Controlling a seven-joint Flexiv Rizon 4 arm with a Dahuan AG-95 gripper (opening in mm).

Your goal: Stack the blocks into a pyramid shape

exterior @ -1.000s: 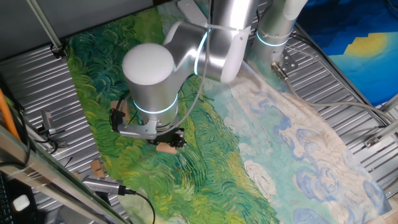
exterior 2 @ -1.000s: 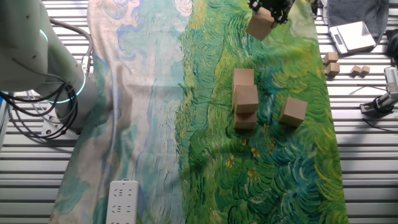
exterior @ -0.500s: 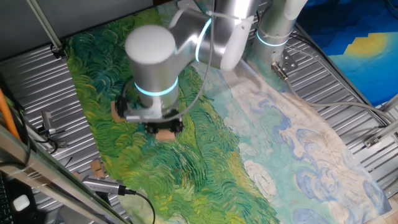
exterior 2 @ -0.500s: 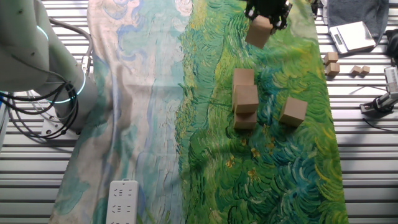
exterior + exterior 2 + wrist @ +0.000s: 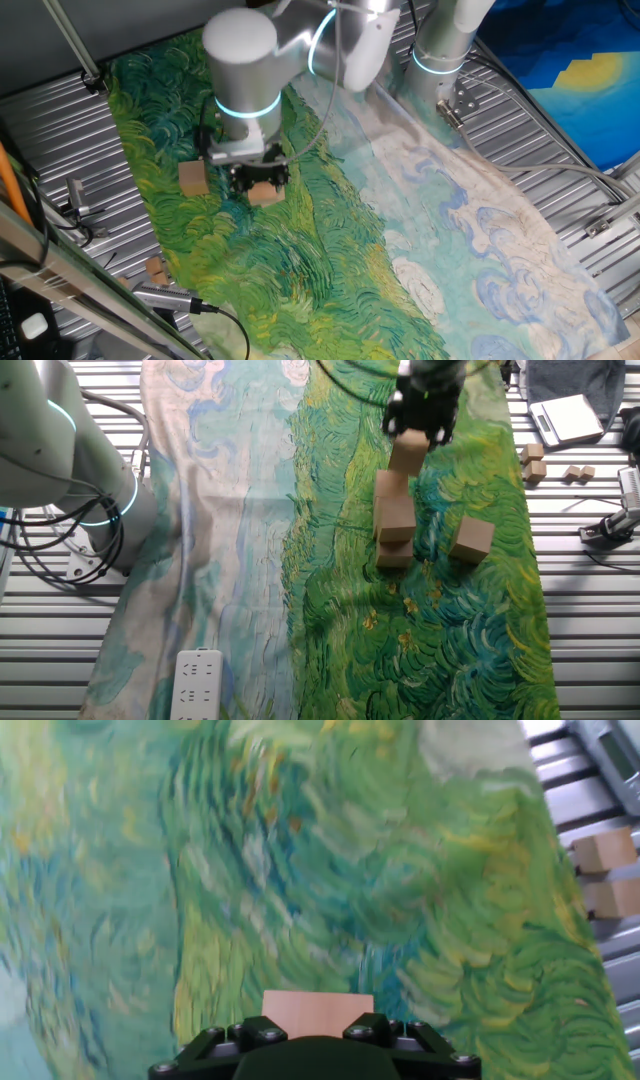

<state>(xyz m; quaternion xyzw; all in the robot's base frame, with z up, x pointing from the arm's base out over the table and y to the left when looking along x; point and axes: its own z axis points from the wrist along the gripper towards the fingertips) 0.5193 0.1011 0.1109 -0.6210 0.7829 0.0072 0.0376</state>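
Observation:
My gripper is shut on one tan wooden block and holds it above the green cloth, right by the far end of a cluster of three blocks. In that cluster the middle block appears to sit higher than the other two. A single block lies apart, to the cluster's right. In the one fixed view the gripper holds its block, with another block to its left; the arm hides the cluster. The hand view shows the held block between the jaws.
The painted cloth covers a slatted metal table. Small tan scraps and a white scale lie off the cloth on the right. A white power strip rests near one cloth end. The arm's base stands beside the cloth.
The gripper has carried its block across the cloth from the far edge toward the cluster and now hangs right beside it. The other blocks have not moved.

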